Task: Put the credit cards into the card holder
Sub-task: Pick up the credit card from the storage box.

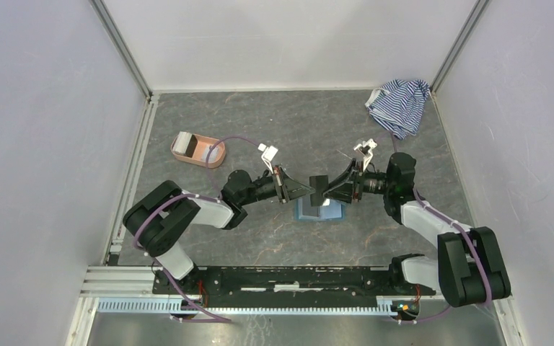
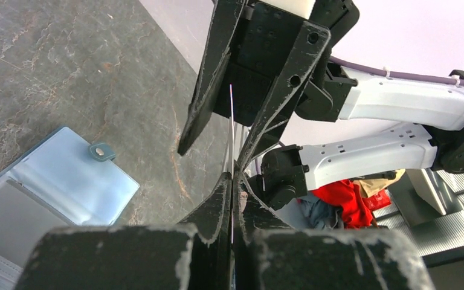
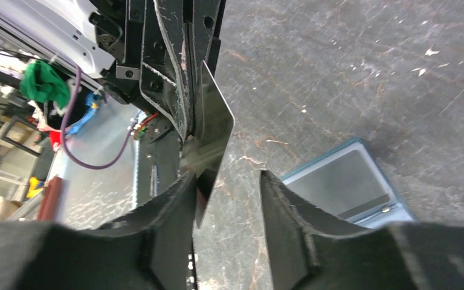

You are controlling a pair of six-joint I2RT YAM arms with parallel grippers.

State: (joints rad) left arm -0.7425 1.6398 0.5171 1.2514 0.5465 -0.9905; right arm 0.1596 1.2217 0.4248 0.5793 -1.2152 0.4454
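Note:
A thin grey credit card (image 3: 214, 130) hangs in the air, and my left gripper (image 2: 232, 175) is shut on its edge. In the left wrist view the card (image 2: 231, 121) shows only edge-on. My right gripper (image 3: 226, 178) faces the left one with its jaws apart around the card's free end. The card lies against one finger (image 3: 181, 193), with a clear gap to the other. In the top view both grippers meet above the card holder (image 1: 319, 210). The teal card holder (image 2: 66, 181) lies open on the table, snap tab outward, with a grey card in its pocket (image 3: 344, 184).
A salmon-pink oval tray (image 1: 209, 153) sits at the back left with a whitish flat piece (image 1: 184, 143) at its left end. A blue-and-white striped cloth (image 1: 400, 104) is bunched in the back right corner. Walls close in on three sides.

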